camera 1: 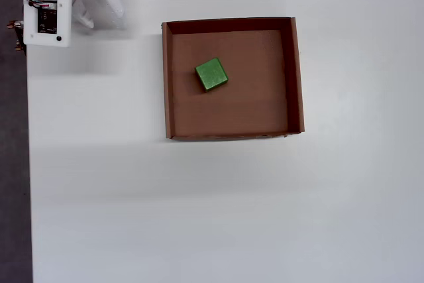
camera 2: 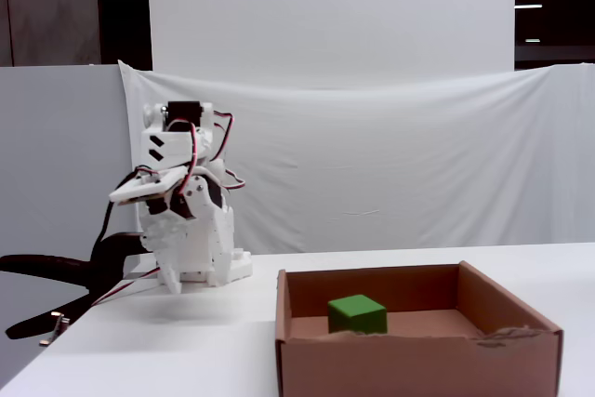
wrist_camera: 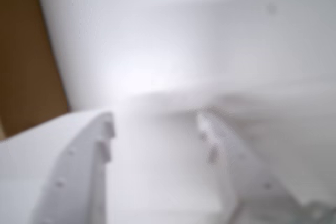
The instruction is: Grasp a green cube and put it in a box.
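White table (camera 1: 199, 217); white sheet (camera 2: 418, 165) behind; possibly a black clamp (camera 2: 56, 271).

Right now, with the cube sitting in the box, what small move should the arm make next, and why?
Probably none beyond staying folded at rest. The green cube already lies on the floor of the cardboard box, and the end effector is open, empty and well away from the box, so the job looks done.

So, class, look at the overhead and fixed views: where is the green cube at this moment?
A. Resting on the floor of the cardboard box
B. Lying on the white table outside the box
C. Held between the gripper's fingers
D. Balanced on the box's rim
A. In the overhead view the green cube sits on the brown floor inside the box, toward its upper left, while the folded arm stays at the table's corner, well away from it.
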